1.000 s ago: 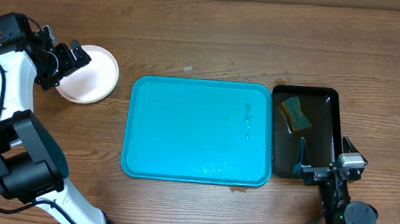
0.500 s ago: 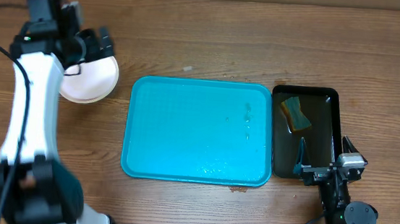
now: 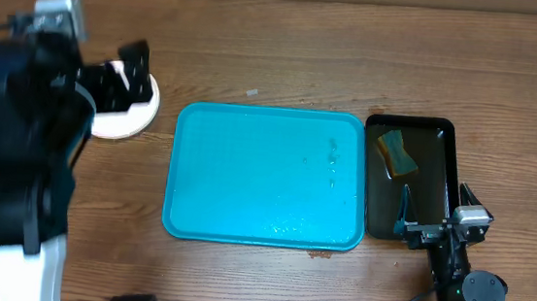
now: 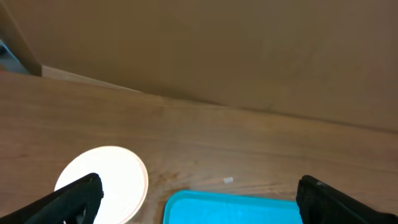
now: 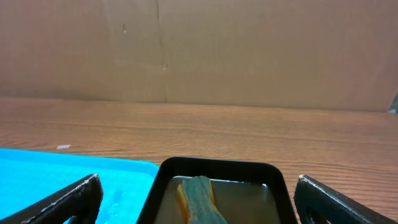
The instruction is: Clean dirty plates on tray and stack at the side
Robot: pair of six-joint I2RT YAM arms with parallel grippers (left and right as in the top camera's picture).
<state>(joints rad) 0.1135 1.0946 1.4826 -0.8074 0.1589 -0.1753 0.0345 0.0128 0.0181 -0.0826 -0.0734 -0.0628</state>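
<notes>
Left pincer (image 4: 199,186) open wide, arm high; right pincer (image 5: 198,186) open, low

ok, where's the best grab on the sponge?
Grip the sponge at mid-length, fingers across its narrow width, coming straight down from above. It lies slanted in the far half of the black tray, whose raised rim would likely block a low side approach. Turn the wrist to match the slant.
</notes>
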